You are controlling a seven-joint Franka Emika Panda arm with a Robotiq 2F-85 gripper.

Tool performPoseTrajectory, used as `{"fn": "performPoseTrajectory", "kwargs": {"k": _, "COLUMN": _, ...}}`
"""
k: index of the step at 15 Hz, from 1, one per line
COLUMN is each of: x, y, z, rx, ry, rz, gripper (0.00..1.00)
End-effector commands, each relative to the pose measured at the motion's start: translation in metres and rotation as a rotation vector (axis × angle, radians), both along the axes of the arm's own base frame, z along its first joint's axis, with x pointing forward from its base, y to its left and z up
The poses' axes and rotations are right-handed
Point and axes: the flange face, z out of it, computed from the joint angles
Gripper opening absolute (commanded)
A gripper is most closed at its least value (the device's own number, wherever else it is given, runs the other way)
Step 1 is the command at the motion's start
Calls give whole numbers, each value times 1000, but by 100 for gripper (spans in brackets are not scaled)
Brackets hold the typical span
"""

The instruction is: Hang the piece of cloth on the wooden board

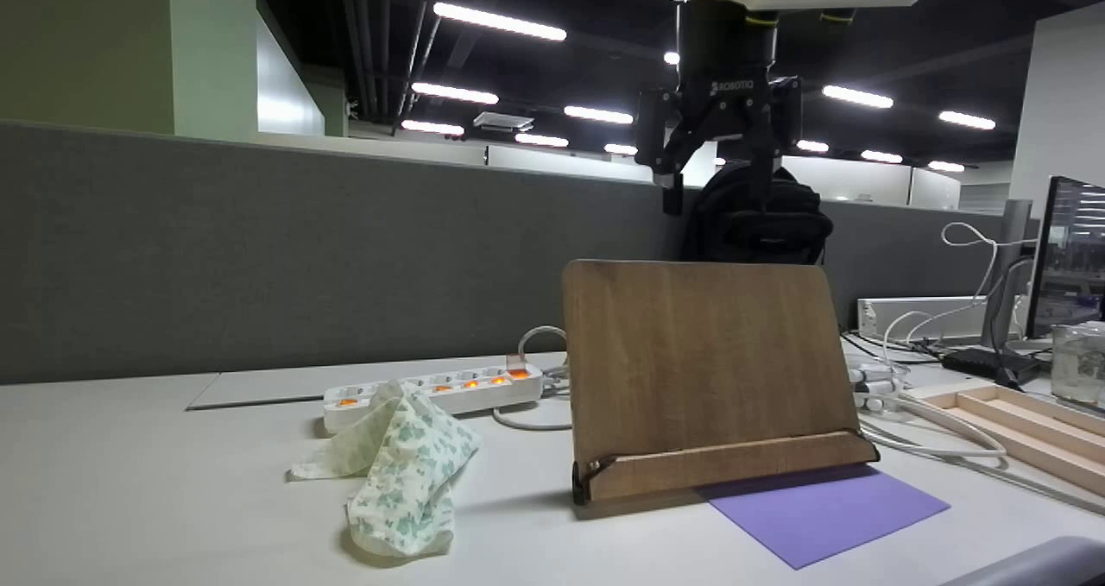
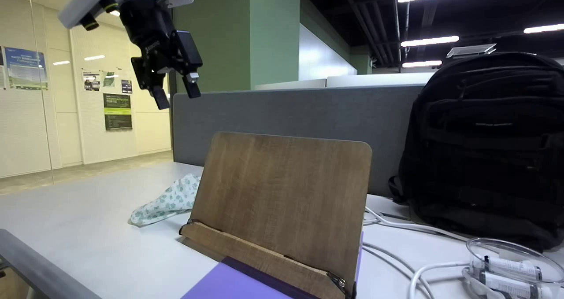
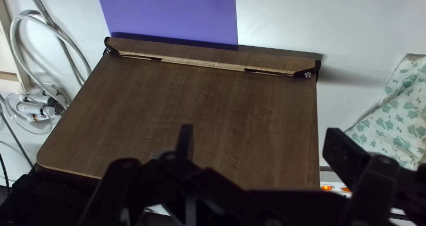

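The piece of cloth (image 1: 410,474) is a crumpled pale rag with green leaf prints, lying bunched on the table beside the board. An exterior view has part of the cloth (image 2: 169,202) hidden behind the wooden board (image 2: 286,202). Brown and rectangular, the wooden board (image 1: 708,362) leans back on its stand, a ledge along its base. High above the board's top edge, my gripper (image 1: 718,191) is open, with nothing between its fingers. From the wrist, the gripper (image 3: 260,132) spans over the board's surface, and the cloth (image 3: 399,119) shows at the right edge.
A flat purple sheet (image 1: 829,513) lies under the board's front. Behind the cloth runs a white power strip (image 1: 483,392) with lit switches. Cables, a clear dish of small bottles (image 2: 513,270) and a black backpack (image 2: 489,149) are near the board. A grey partition (image 1: 302,249) borders the table.
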Motion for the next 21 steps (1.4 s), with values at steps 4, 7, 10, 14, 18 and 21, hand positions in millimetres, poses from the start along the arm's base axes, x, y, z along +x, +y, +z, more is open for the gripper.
{"fn": "performPoseTrajectory", "kwargs": {"k": 4, "x": 2, "y": 12, "z": -7, "rx": -5, "ry": 16, "rz": 31, "gripper": 100}}
{"fn": "performPoseTrajectory", "kwargs": {"k": 7, "x": 7, "y": 13, "z": -14, "rx": -2, "ry": 31, "rz": 30, "gripper": 100}}
{"fn": "performPoseTrajectory", "kwargs": {"k": 10, "x": 5, "y": 1, "z": -3, "rx": 4, "ry": 6, "rz": 7, "gripper": 100}}
{"fn": "performPoseTrajectory", "kwargs": {"k": 14, "x": 6, "y": 5, "z": -5, "rx": -10, "ry": 4, "rz": 3, "gripper": 100}}
{"fn": "performPoseTrajectory", "kwargs": {"k": 18, "x": 18, "y": 27, "z": -25, "rx": 17, "ry": 54, "rz": 88, "gripper": 100}}
{"fn": "performPoseTrajectory", "kwargs": {"k": 21, "x": 25, "y": 54, "z": -44, "rx": 33, "ry": 89, "rz": 178, "gripper": 100}}
